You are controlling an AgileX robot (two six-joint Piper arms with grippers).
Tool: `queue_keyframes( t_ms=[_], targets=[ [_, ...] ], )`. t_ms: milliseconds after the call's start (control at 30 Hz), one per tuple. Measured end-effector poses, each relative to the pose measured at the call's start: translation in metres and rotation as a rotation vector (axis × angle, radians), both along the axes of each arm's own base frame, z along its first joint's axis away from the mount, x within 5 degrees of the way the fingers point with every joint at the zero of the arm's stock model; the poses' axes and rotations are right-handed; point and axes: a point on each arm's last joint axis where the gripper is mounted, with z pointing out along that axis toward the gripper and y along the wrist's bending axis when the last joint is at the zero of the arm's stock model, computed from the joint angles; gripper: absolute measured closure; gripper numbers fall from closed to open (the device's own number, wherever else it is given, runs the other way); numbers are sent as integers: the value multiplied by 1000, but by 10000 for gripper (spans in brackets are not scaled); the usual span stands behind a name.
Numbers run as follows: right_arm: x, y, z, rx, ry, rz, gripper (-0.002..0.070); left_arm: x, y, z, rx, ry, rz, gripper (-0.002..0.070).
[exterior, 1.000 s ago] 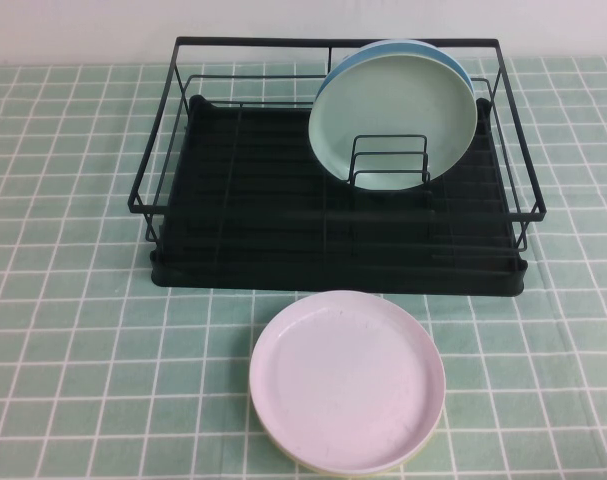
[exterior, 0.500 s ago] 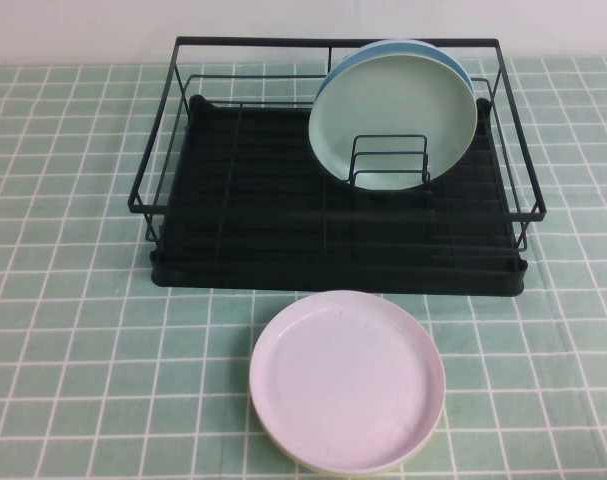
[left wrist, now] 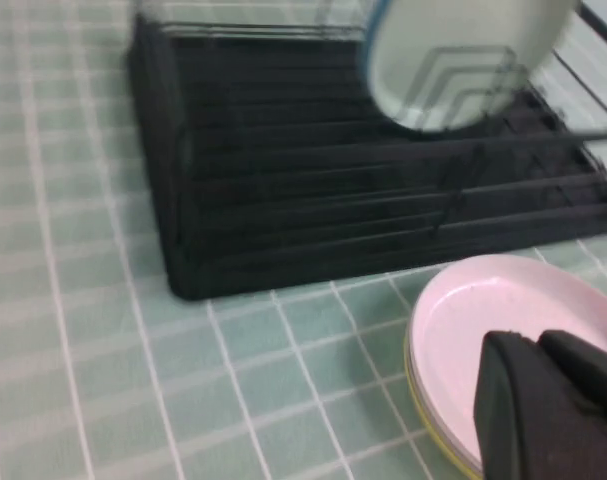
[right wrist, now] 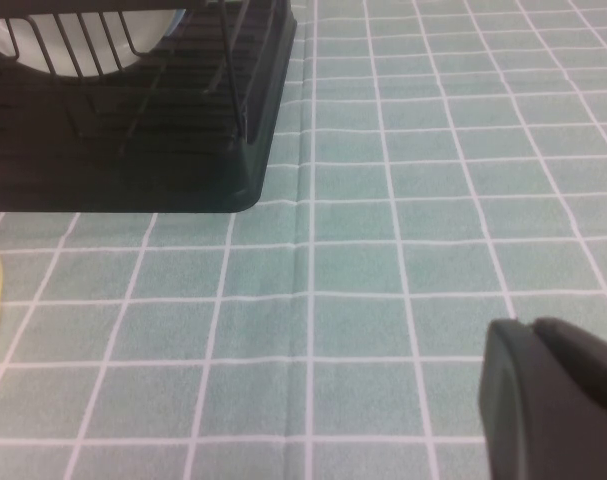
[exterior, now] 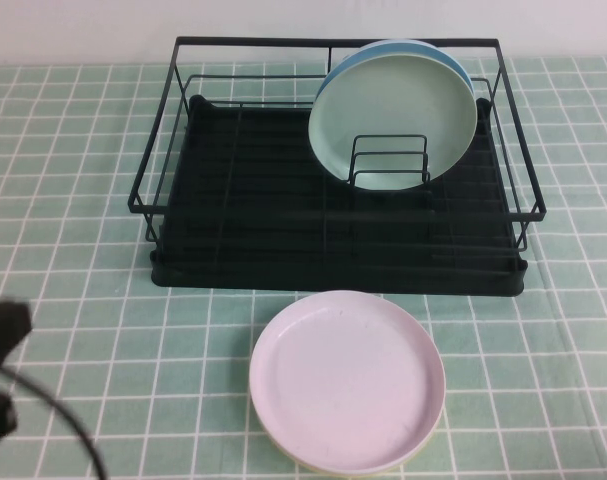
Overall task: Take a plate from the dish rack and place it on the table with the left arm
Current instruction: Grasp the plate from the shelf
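Note:
The mint-green plate [exterior: 393,110] stands upright in the small wire holder at the back right of the black dish rack [exterior: 253,230], with a light blue plate [exterior: 430,50] right behind it. The left wrist view shows the plate [left wrist: 453,60] and the rack [left wrist: 283,200] too. My left gripper [exterior: 5,328] has come in at the lower left edge of the high view, high over the table [exterior: 63,200] and well short of the rack. In its wrist view the left gripper [left wrist: 538,345] is shut and empty. My right gripper [right wrist: 533,330] is shut over bare tiles, right of the rack [right wrist: 133,150].
A pale pink plate [exterior: 348,380] lies on the table in front of the rack, on top of a yellowish plate whose rim shows beneath it. A black cable [exterior: 63,420] trails from the left arm. Open tiles lie left and right of the rack.
The left gripper and its cable have entered the high view at the lower left; before, no arm was in sight. The plates and rack have not moved.

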Motion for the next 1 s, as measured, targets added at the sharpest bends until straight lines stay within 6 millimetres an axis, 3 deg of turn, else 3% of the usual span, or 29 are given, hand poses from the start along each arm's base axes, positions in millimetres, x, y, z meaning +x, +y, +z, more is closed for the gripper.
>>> queue_keyframes(
  t_ms=[167, 367, 567, 800, 900, 1000],
  targets=[
    [0, 0, 0, 0, 0, 0, 694, 49, -18, 49, 189, -78, -247, 678],
    [0, 0, 0, 0, 0, 0, 694, 127, -35, 77, 303, -79, -442, 678],
    [0, 0, 0, 0, 0, 0, 694, 205, -55, 80, 320, -21, -535, 678],
    [0, 0, 0, 0, 0, 0, 694, 275, -108, 70, 386, -50, -653, 657],
    [0, 0, 0, 0, 0, 0, 694, 296, -133, 61, 417, -66, -694, 563],
    [0, 0, 0, 0, 0, 0, 694, 312, -155, 48, 428, -89, -710, 407]
  ],
)
